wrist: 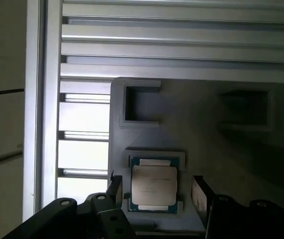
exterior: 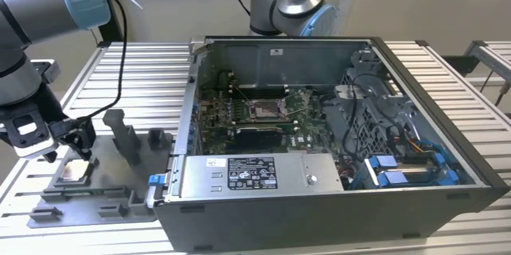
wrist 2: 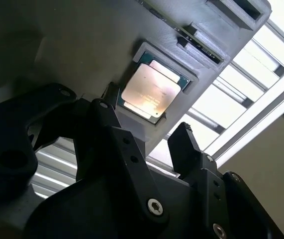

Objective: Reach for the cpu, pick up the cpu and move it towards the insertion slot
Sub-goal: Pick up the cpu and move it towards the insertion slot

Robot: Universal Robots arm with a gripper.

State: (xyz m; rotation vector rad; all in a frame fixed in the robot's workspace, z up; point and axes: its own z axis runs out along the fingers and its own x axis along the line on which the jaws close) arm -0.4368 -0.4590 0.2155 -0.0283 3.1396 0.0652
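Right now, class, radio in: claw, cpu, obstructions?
Open claw straddling the cpu. It lies flat in the grey fixture, not lifted. Nothing in the way.

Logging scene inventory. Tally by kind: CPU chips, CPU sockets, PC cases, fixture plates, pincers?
Pale silver-beige square cpu chip: 1
Silver metal-framed square insertion slot: 1
Dark grey open metal computer case: 1
Grey plastic fixture plate: 1
Black two-fingered pincer: 1
Total: 5

Slatted metal table (exterior: 152,69), two loads.
A grey fixture plate (exterior: 80,210) lies at the exterior view's left; just beside it stands the open computer case (exterior: 319,207).
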